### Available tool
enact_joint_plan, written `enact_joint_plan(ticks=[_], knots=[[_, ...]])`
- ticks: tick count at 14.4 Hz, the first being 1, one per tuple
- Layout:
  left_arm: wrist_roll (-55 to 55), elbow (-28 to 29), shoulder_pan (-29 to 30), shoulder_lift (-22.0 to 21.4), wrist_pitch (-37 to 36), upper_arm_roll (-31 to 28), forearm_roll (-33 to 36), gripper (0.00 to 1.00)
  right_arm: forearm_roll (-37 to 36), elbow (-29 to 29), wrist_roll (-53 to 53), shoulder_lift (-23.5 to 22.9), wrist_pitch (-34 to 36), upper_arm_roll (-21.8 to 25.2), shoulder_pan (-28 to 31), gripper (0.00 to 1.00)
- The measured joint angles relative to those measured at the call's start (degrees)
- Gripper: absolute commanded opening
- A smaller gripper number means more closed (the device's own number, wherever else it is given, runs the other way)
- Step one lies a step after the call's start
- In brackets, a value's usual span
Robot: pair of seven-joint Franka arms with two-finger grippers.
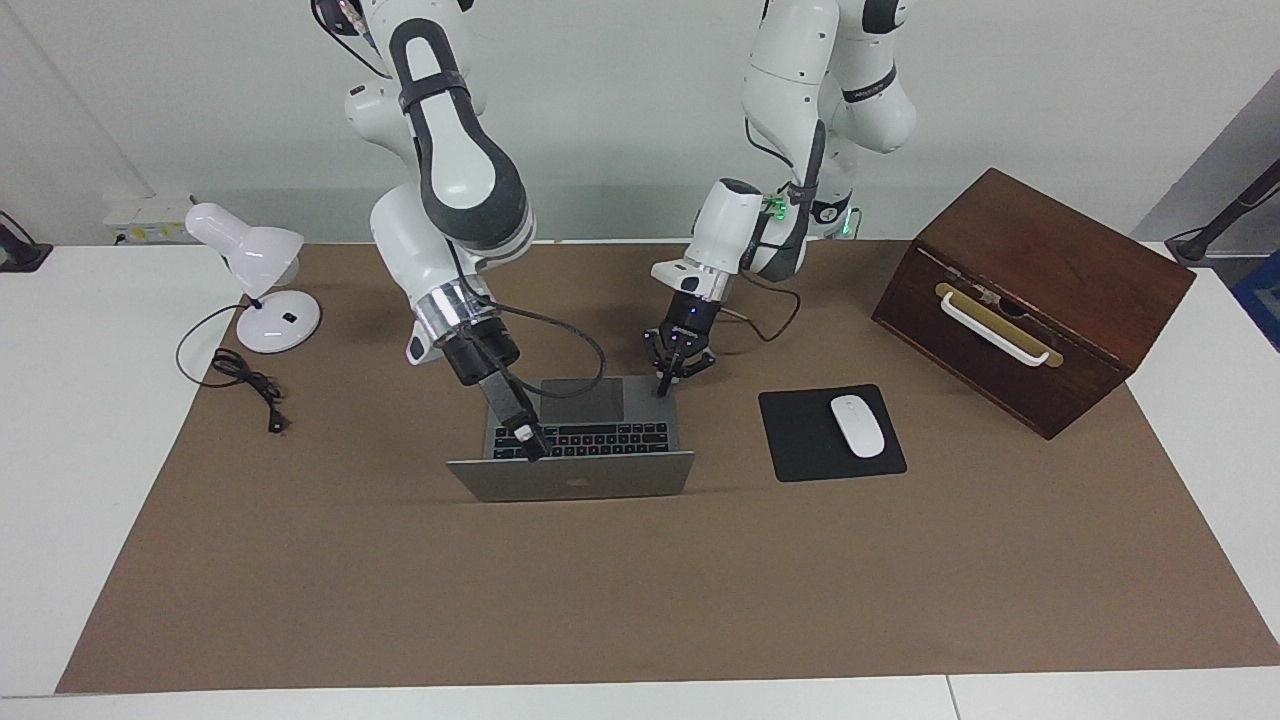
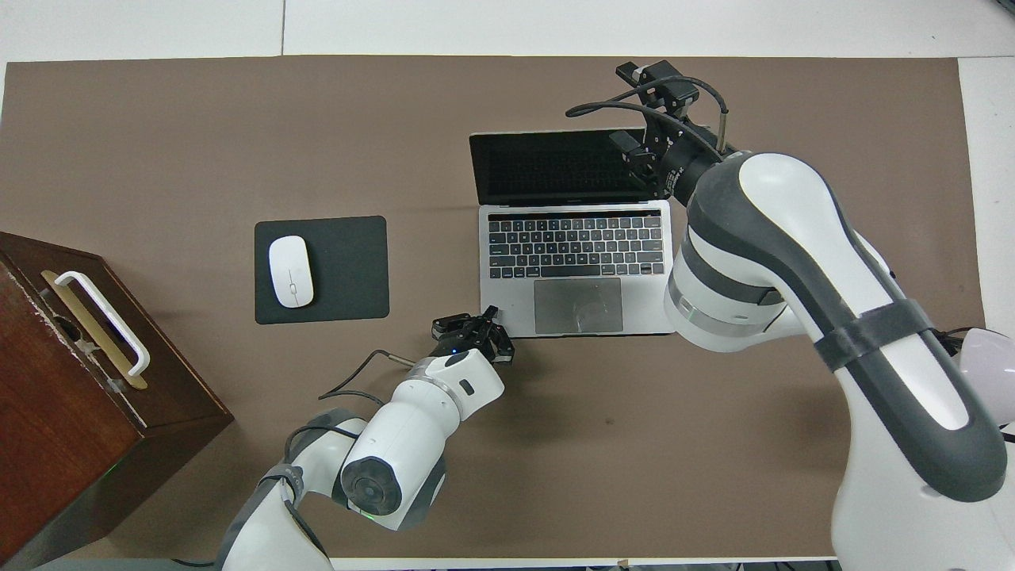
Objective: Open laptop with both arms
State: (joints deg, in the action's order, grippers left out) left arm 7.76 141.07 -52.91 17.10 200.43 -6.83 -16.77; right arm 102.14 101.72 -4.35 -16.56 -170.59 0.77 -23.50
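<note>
The silver-grey laptop (image 1: 600,478) (image 2: 579,305) lies open mid-table, its lid leaning back away from the robots. The black keys and grey trackpad show. My right gripper (image 1: 530,447) (image 2: 632,159) rests against the inside of the lid at its top edge, toward the right arm's end. My left gripper (image 1: 663,388) (image 2: 490,315) is shut, its tips pointing down onto the corner of the laptop's base nearest the robots, toward the left arm's end. Neither gripper holds a loose thing.
Beside the laptop, toward the left arm's end, lie a black mouse pad (image 1: 800,440) with a white mouse (image 1: 857,425), then a brown wooden box (image 1: 1040,290). A white desk lamp (image 1: 255,265) and its cable (image 1: 245,380) stand at the right arm's end.
</note>
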Motion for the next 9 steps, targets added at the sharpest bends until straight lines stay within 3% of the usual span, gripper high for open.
enact_joint_plan(ticks=[3,9], knots=[[0.0,0.0,0.01,0.02,0.03,0.0,0.05,0.0,0.02,-1.27,0.61,0.0,0.02,-0.43,-0.57,1.0],[0.0,0.0,0.02,0.02,0.05,0.0,0.07,0.0,-0.01,-13.51,8.41,0.63,-7.3,-0.64,-8.4,1.0]])
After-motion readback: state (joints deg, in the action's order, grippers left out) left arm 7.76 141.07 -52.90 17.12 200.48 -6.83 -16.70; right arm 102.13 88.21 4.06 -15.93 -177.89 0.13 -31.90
